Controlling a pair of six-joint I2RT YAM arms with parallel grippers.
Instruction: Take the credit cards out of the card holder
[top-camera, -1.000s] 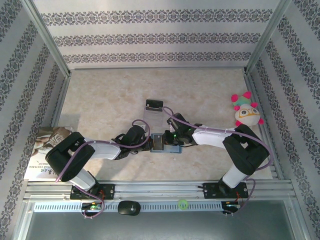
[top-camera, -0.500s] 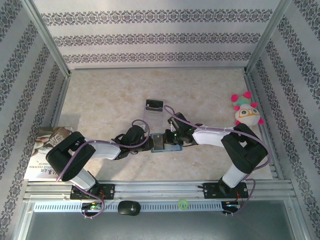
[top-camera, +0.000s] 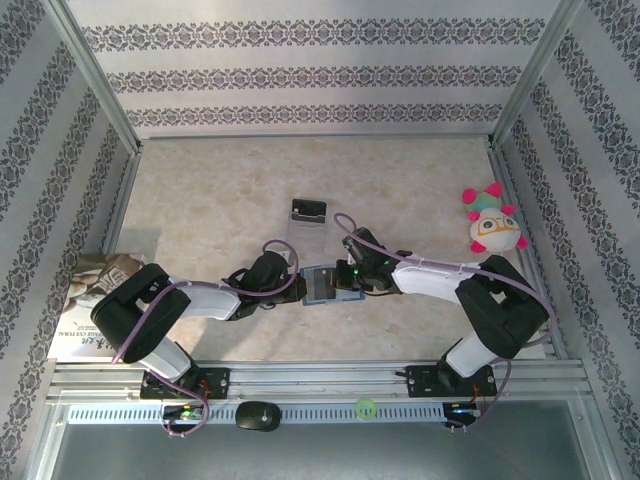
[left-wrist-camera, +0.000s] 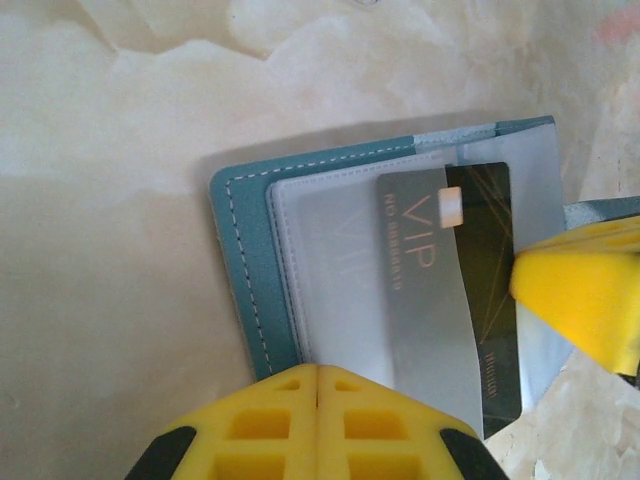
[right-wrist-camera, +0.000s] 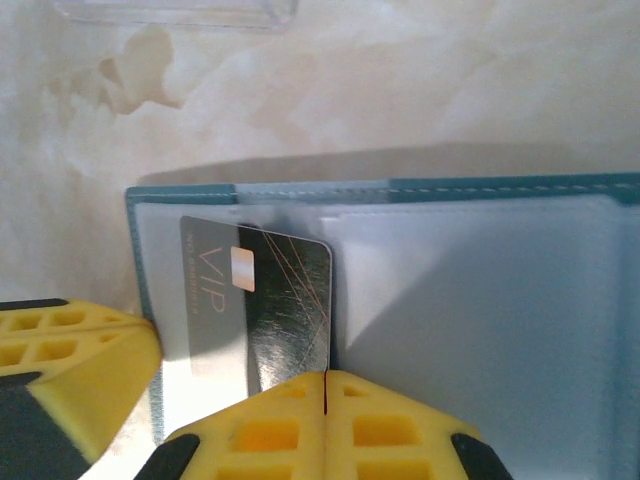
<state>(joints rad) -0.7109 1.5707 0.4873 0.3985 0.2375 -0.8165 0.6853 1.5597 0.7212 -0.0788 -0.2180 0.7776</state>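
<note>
One card, probably thin, stiff and slick, juts from the holder (top-camera: 320, 285) lying open on the table (top-camera: 420, 180), left gripper (left-wrist-camera: 318, 372) pressed shut at its edge, right gripper (right-wrist-camera: 325, 380) pinching the black card (right-wrist-camera: 290, 300) by its exposed edge, likely the best hold.

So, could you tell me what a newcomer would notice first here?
The left gripper and right gripper meet, shut, over the open teal holder at the table's centre. Inside it a black VIP card lies half under the clear pocket, the right gripper pinching the card's edge. A pink plush toy sits at the right edge.
</note>
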